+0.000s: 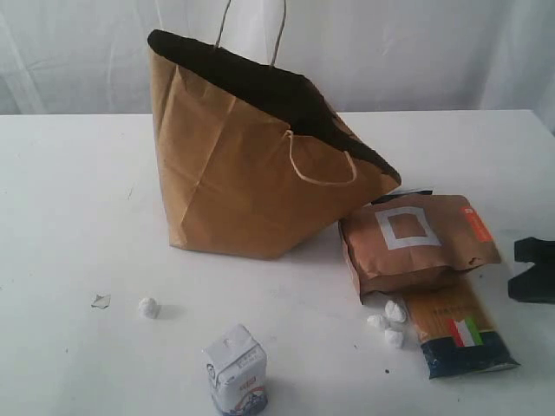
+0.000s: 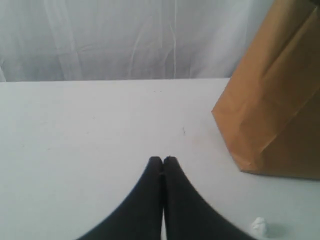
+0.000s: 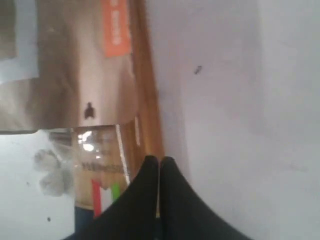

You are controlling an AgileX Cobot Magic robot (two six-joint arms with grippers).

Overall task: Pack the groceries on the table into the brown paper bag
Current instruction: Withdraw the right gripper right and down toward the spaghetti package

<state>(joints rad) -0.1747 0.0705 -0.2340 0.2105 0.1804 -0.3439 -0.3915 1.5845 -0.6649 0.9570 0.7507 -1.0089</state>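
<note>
The brown paper bag stands at mid-table, leaning with its dark mouth open towards the right; its side also shows in the left wrist view. The brown white-square pouch lies to the bag's right, overlapping the long pasta packet. A small white carton stands near the front edge. My right gripper is at the far right beside the pouch, shut and empty, its tips over the pasta packet's edge below the pouch. My left gripper is shut and empty above the bare table. Both jars are out of view.
Small white crumpled lumps lie on the table: one left of the carton and a cluster beside the pasta packet. A tiny clear scrap lies at the left. A white curtain hangs behind the table.
</note>
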